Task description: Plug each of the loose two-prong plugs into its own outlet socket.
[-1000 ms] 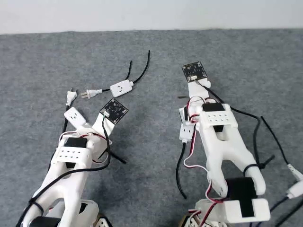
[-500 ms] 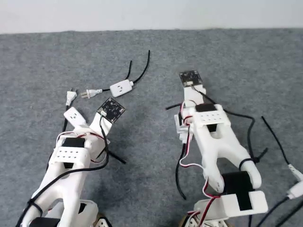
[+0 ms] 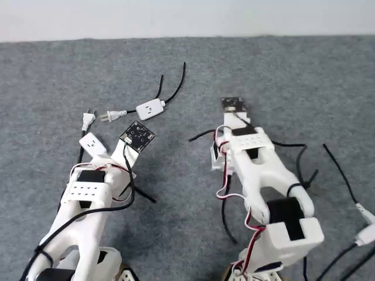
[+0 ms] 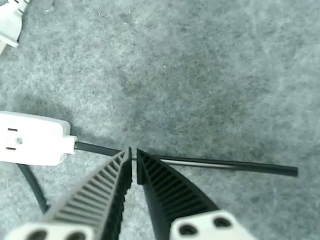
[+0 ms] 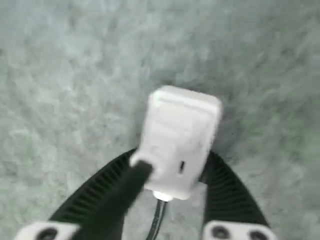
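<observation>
My right gripper is closing on a white outlet socket, whose cord runs back between the fingers. In the high view that socket sits under the right arm. My left gripper is shut, with its tips just over a thin black cord. That cord leads to a second white socket, which lies on the carpet at the left. Two loose plugs lie beyond it, beside a third socket.
Grey carpet covers the table, with a pale wall edge at the back. Black cords trail from the third socket. More cords and a white connector lie at the right. The left arm stands at the lower left.
The right arm has swung left and drawn back with the white socket, and its black cord end has slid left. The left arm has barely moved.
</observation>
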Controlling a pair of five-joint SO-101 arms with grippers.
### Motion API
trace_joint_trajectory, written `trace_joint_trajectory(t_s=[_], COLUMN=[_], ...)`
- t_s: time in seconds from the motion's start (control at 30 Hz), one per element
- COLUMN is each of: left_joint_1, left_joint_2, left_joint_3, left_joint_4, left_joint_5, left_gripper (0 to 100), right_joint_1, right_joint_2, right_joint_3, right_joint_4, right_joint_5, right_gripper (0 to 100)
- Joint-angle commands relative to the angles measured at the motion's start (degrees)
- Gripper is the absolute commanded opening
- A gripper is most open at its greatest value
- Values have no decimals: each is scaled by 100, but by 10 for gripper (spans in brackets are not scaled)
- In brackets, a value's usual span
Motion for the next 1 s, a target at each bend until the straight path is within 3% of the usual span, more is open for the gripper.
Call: trace_joint_trajectory(t_s=[0.0, 0.17, 0.37, 0.57, 0.73, 0.97], left_joint_1=[-26, -26, -26, -26, -26, -26], left_joint_2=[-141, -141, -141, -141, -141, -149], left_joint_3=[-48, -57, -57, -57, -48, -48], left_joint_4=[-141, -141, -246, -246, -246, -246], left_joint_5=[44, 44, 53, 53, 53, 53], left_gripper=[13, 13, 13, 13, 13, 15], right_joint_1=[479, 1508, 3591, 5376, 5833, 5833], right_joint_2=[-110, -1121, -2070, -1807, -1103, 13], right_joint_3=[-440, -492, -440, -123, -352, -1380], right_joint_4=[92, 523, 1218, 409, -145, 945], right_joint_5=[114, 316, 1310, 2022, 2453, 2374], right_gripper=[17, 8, 9, 12, 26, 241])
